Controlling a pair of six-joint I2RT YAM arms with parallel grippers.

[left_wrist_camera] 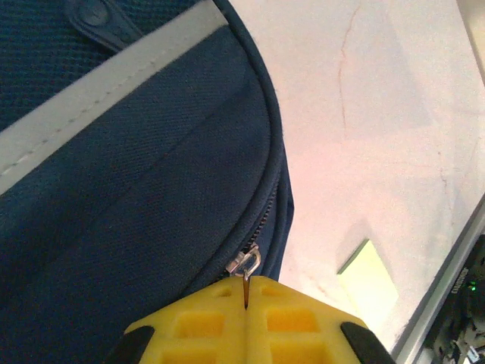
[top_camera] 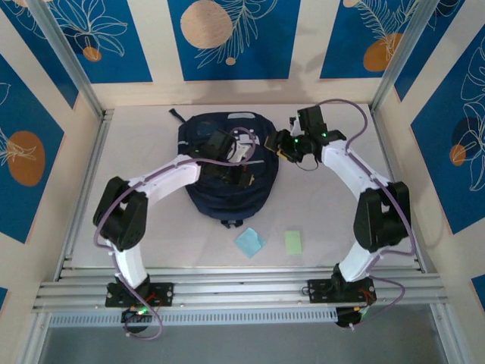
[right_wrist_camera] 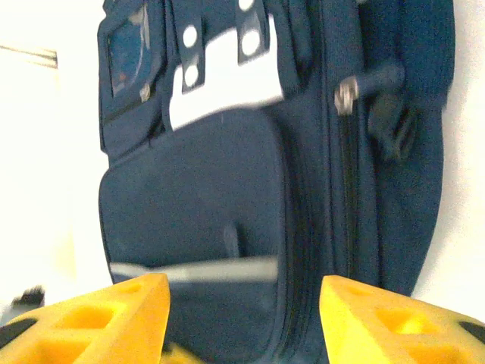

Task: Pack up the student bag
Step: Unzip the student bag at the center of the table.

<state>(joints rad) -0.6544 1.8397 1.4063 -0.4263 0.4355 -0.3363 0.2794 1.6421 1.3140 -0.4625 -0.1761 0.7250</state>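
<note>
The student bag (top_camera: 227,163) lies flat mid-table, a dark navy backpack with a pale grey stripe (left_wrist_camera: 98,83). My left gripper (top_camera: 244,177) rests on its front. In the left wrist view that gripper (left_wrist_camera: 247,299) is shut, its yellow fingers pinching the thin zipper pull below the metal slider ring (left_wrist_camera: 244,262) on the pocket's edge. My right gripper (top_camera: 280,149) hovers at the bag's right upper side. In the right wrist view it (right_wrist_camera: 242,318) stands open, nothing between its yellow fingers (right_wrist_camera: 114,318), looking along the bag (right_wrist_camera: 227,189) with its white patch (right_wrist_camera: 227,76).
A pale blue sticky note (top_camera: 250,243) and a green one (top_camera: 293,241) lie on the white table (top_camera: 326,212) in front of the bag; the green note (left_wrist_camera: 369,282) is near the left gripper. Metal rails (top_camera: 242,288) run along the near edge, walls on three sides.
</note>
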